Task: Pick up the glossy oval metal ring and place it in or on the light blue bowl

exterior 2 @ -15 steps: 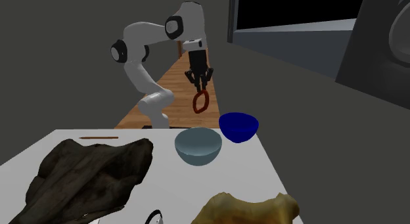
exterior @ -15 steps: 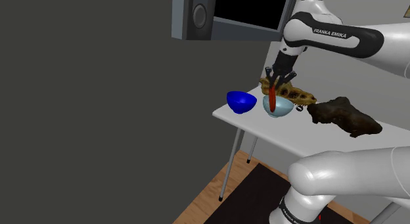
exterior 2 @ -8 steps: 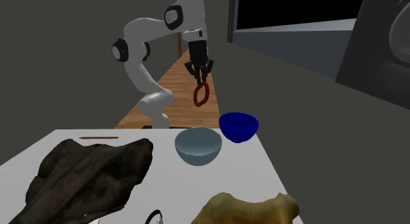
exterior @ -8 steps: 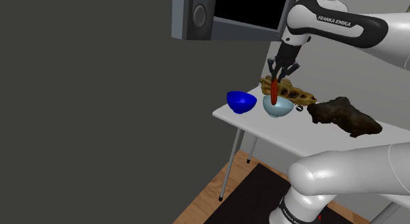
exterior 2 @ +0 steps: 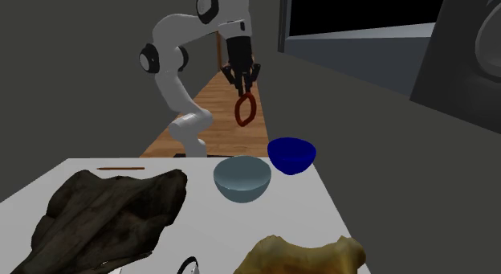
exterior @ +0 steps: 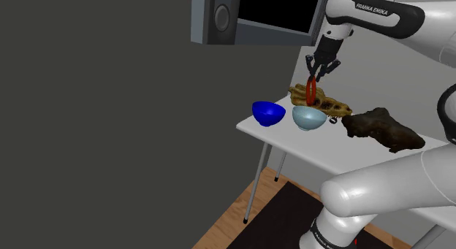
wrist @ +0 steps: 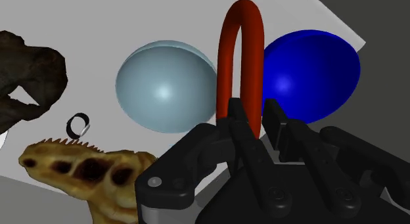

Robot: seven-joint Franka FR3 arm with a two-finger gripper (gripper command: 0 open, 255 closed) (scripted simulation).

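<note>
A glossy red oval ring (exterior: 311,93) (exterior 2: 244,109) (wrist: 241,52) hangs upright from my gripper (exterior: 316,74) (exterior 2: 243,92) (wrist: 253,117), whose black fingers are shut on its upper end. It is held high in the air above the white table (exterior: 292,142). The light blue bowl (exterior: 310,118) (exterior 2: 242,180) (wrist: 165,86) stands below on the table, with nothing in it. In the wrist view the ring lines up between that bowl and a dark blue bowl (wrist: 309,65).
The dark blue bowl (exterior: 268,112) (exterior 2: 291,154) sits at the table's corner beside the light one. A yellowish toothed jawbone (exterior: 321,103) (wrist: 85,170), a dark brown rocky lump (exterior: 384,128) (exterior 2: 112,208) and a small black ring (wrist: 78,125) also lie on the table.
My gripper has risen with the red ring, moving up and toward the shoulder view's right, away from the light blue bowl. The bowls have stayed put.
</note>
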